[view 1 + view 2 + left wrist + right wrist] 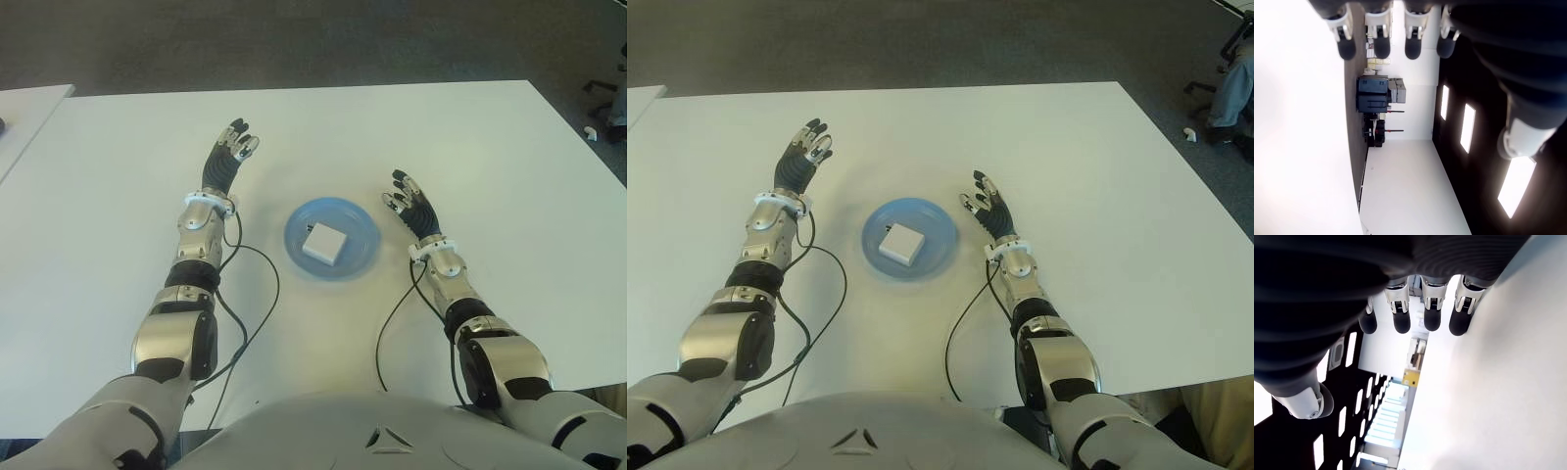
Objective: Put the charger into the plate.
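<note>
Now the left hand [223, 162] shows over the white worktop [118, 196], left of and farther than the plate, its fingers [1382, 29] straight, spread and holding nothing. Between the hands, the blue plate [364, 227] carries the white charger [323, 243]. Just right of the plate, the right hand [411, 204] has its fingers [1400, 308] extended and released, empty.

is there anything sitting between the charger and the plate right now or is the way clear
Nothing stands between them: the white charger already lies inside the blue plate. The left hand and right hand are open on either side of the plate, holding nothing, on the white table.
</note>
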`<state>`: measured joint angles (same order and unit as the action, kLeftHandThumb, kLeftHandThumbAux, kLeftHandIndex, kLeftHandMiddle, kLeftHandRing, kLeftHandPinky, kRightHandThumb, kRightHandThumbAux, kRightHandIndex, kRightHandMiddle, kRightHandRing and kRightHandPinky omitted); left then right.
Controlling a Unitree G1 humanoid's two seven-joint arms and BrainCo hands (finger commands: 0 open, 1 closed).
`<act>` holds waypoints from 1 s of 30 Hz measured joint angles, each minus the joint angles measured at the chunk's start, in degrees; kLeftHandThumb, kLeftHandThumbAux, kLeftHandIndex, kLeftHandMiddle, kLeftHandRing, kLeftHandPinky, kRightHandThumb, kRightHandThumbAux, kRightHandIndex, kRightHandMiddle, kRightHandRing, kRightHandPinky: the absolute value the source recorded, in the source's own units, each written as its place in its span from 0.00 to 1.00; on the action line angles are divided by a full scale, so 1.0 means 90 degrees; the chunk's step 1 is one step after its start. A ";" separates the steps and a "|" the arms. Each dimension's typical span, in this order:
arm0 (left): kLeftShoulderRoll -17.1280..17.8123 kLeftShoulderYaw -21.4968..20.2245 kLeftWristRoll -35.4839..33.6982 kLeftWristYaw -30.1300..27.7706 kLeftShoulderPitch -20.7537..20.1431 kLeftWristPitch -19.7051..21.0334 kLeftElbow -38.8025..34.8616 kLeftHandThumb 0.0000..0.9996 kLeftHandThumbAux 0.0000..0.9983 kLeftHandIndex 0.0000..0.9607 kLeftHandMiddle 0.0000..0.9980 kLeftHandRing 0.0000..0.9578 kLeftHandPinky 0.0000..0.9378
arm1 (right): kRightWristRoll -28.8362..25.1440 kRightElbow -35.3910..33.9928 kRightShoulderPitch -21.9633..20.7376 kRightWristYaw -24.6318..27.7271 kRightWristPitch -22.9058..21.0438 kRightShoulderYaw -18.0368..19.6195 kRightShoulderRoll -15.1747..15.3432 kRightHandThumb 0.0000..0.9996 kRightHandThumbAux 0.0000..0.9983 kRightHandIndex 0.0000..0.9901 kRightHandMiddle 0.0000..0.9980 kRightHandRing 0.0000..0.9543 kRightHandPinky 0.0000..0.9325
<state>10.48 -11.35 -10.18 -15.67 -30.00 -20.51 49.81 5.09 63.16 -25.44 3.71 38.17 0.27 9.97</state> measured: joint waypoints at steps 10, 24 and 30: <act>-0.0100 0.0033 0.0011 0.0010 0.0414 0.0116 -0.0097 0.02 0.51 0.00 0.00 0.00 0.00 | -0.0001 -0.0063 0.0008 -0.0013 -0.0077 0.0003 -0.0008 0.06 0.57 0.00 0.03 0.02 0.01; -0.0241 0.0088 0.0163 0.0573 0.0687 0.0303 -0.0151 0.04 0.48 0.00 0.00 0.00 0.00 | -0.0005 -0.0189 0.0024 -0.0037 -0.0223 0.0008 -0.0027 0.06 0.59 0.00 0.03 0.02 0.01; -0.0267 0.0132 0.0271 0.0794 0.0757 0.0381 -0.0161 0.05 0.48 0.00 0.00 0.00 0.00 | -0.0009 -0.0242 0.0038 -0.0036 -0.0272 0.0017 -0.0032 0.07 0.61 0.00 0.03 0.02 0.01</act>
<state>8.07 -10.16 -7.75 -8.52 -23.19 -17.08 48.36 5.01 60.98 -25.09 3.38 35.72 0.43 9.68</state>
